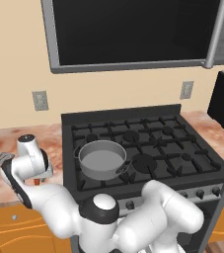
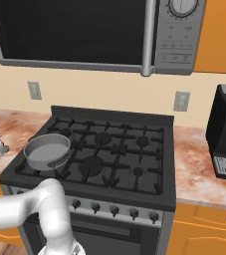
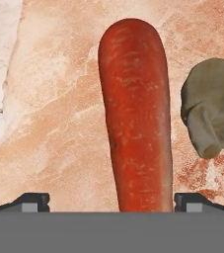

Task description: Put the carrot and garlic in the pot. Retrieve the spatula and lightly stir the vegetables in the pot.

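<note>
In the hand view, the carrot (image 3: pixel 135 118) lies on the pink stone counter (image 3: pixel 49 123). It runs from the top middle of the frame down to the bottom middle. The gripper (image 3: pixel 112 201) is wide open. Its two dark finger tips (image 3: pixel 32 201) stand low in the frame, one on each side of the carrot, and they do not touch it. The carrot's lower end sits between them. The garlic (image 3: pixel 209 106) is at the right edge of the frame, just beside the carrot with a thin strip of counter between them.

In the left base view, the white arm bends over to the left side of the frame and the hand points down at the counter (image 1: pixel 0 143) next to the stove (image 1: pixel 148 148). A small bit of the orange-red carrot (image 1: pixel 36 182) peeks out under the hand. The spatula (image 1: pixel 1 160) lies at the far left edge, near the hand; its silver blade shows and its dark handle runs off the frame.

The pot (image 1: pixel 102 159) sits on the front left burner of the stove. Its short dark handle points to the right. The inside looks plain grey.

In the right base view, the pot (image 2: pixel 47 151) is at the left of the stove (image 2: pixel 114 149), and the hand is at the far left edge over the counter (image 2: pixel 15 124).
</note>
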You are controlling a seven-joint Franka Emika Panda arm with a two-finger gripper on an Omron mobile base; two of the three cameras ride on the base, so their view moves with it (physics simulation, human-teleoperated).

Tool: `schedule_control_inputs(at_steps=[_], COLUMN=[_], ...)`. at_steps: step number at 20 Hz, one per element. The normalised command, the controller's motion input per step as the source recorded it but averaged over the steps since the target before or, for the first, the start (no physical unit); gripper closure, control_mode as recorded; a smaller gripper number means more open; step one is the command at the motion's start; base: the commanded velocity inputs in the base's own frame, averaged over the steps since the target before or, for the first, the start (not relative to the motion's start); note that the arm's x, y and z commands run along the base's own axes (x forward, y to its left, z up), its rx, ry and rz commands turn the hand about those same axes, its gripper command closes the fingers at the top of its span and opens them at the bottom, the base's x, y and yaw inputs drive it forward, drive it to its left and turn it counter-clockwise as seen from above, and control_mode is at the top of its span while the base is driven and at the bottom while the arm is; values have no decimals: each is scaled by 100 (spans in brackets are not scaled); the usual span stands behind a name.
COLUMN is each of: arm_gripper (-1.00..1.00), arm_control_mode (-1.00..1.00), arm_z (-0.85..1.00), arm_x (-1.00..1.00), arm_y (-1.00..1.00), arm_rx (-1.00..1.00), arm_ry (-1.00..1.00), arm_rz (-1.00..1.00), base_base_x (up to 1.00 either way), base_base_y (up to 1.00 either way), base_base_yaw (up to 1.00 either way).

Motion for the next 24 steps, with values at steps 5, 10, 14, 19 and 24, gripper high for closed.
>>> schedule_control_inputs(at_steps=[5,10,14,19,24], arm_gripper=[100,100,100,100,100], arm_control_mode=[-100,-100,-100,-100,-100], arm_z=[-24,-17,0,-1,76], arm_x=[0,0,0,0,-23], arm_y=[0,0,0,-4,-18], arm_rx=[2,1,0,0,2], arm_ry=[0,0,4,0,-3], arm_rz=[0,0,0,0,-2], base_base_x=[0,0,0,0,0], base_base_y=[0,0,0,0,0], base_base_yaw=[0,0,0,0,0])
